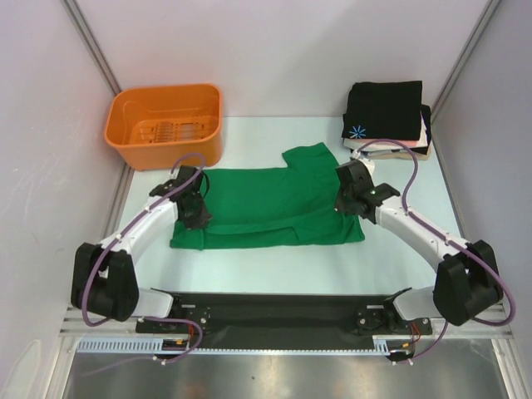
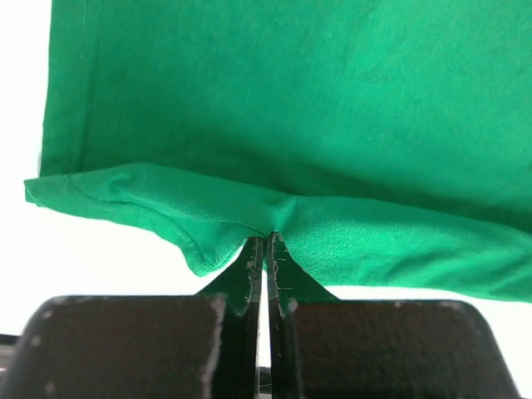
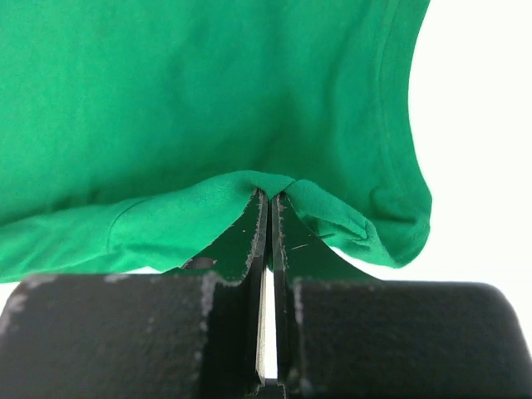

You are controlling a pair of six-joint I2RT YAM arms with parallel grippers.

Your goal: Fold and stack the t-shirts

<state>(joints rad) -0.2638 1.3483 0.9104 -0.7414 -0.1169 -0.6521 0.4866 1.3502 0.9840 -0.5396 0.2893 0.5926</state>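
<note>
Green t-shirt (image 2: 291, 100) cut off beyond left end effector (image 2: 266, 239); lower shirts (image 1: 418, 149) mostly hidden under black t-shirt (image 1: 384, 108).

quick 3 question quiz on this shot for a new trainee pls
1. True or false: the left gripper and the right gripper are both shut on the green t-shirt.
2. Which colour tops the folded stack at the far right of the table? A pink, B black, C white.
3. Short answer: how many shirts can you see lying in the orange basket?

Key
1. True: each pinches a raised fold at its own end of the shirt.
2. B: the black shirt with a small blue-white starburst mark.
3. None.
</note>
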